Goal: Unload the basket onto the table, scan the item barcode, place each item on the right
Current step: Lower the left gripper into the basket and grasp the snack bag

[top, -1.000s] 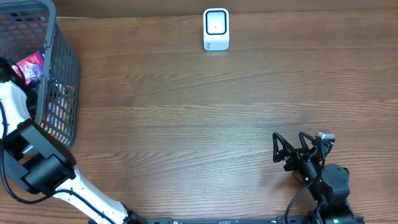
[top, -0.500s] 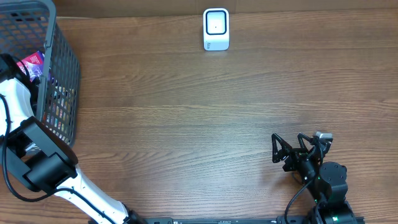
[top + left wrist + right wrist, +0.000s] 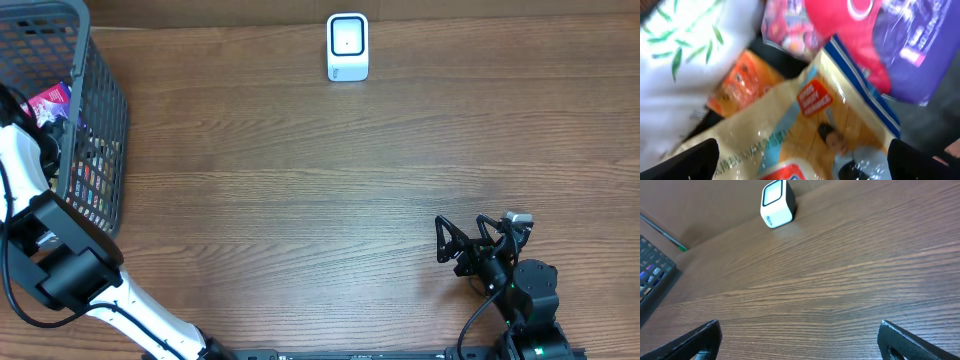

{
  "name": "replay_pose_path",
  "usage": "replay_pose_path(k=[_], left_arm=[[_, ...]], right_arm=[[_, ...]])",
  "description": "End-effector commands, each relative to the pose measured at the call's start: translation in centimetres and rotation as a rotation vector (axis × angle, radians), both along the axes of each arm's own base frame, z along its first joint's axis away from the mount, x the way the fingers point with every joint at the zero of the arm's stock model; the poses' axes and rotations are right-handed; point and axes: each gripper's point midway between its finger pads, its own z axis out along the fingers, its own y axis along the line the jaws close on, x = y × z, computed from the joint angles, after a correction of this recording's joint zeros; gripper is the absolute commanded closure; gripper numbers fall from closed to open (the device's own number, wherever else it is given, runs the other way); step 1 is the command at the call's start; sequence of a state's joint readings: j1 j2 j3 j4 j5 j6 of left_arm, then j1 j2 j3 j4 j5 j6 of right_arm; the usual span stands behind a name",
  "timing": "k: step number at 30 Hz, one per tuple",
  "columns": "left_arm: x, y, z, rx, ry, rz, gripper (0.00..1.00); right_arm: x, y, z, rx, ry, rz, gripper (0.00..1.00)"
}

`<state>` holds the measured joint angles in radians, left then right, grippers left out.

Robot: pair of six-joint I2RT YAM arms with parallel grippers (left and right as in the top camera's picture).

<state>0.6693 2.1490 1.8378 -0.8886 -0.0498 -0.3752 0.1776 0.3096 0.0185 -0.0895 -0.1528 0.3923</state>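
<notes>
Far left, overhead: one grey mesh basket [image 3: 100, 120] at the table's edge, with the left arm [image 3: 22, 165] sunk into it. Against a second ago: only a slight shuffle of that arm inside the basket, with the contents lying as before and nothing lifted out. Taken to mean a grab not yet made, and scanning still a long way off.

Left wrist view, blurred: left gripper [image 3: 800, 162] spread wide, dark fingertips at both lower corners, clasping nothing, loose packets just beneath. Counted there, left to right:
- one white packet [image 3: 685, 60] with green leaves
- one orange packet [image 3: 740, 87]
- one yellow pouch [image 3: 815, 125], centred under the jaws
- one pink-and-purple packet [image 3: 915, 45]

Four at least, and no barcode visible on any. Cannot tell which is meant for scanning; the yellow pouch is perhaps likeliest, going by position.

Centre: one white scanner [image 3: 348, 46] upright at the far edge of the table [image 3: 300, 200], well apart from the basket, unmoved.

Right: right gripper [image 3: 462, 232] near the front edge, released and empty over bare wood, hardly budged in the last second. Two arms in all.
</notes>
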Motion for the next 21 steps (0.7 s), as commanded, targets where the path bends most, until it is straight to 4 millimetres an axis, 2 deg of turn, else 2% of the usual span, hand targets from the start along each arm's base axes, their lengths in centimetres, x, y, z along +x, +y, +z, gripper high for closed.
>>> replay_pose_path(k=[1, 7, 12, 17, 21], left_arm=[[0.7, 1.3, 1.7, 0.068, -0.033, -0.017, 0.00], [1.6, 1.9, 2.2, 0.100, -0.066, -0.024, 0.00], [1.4, 2.5, 1.9, 0.124, -0.047, -0.009, 0.00], [1.3, 2.1, -0.5, 0.083, -0.013, -0.007, 0.00], [1.4, 1.4, -3.5, 0.029, 0.022, -0.012, 0.00]], right_arm=[[-0.1, 0.2, -0.1, 0.003, -0.001, 0.010, 0.00], [-0.1, 0.2, -0.1, 0.003, -0.001, 0.010, 0.00], [-0.1, 0.2, -0.1, 0.003, -0.001, 0.010, 0.00], [-0.1, 0.2, -0.1, 0.003, -0.001, 0.010, 0.00], [-0.1, 0.2, -0.1, 0.003, -0.001, 0.010, 0.00]])
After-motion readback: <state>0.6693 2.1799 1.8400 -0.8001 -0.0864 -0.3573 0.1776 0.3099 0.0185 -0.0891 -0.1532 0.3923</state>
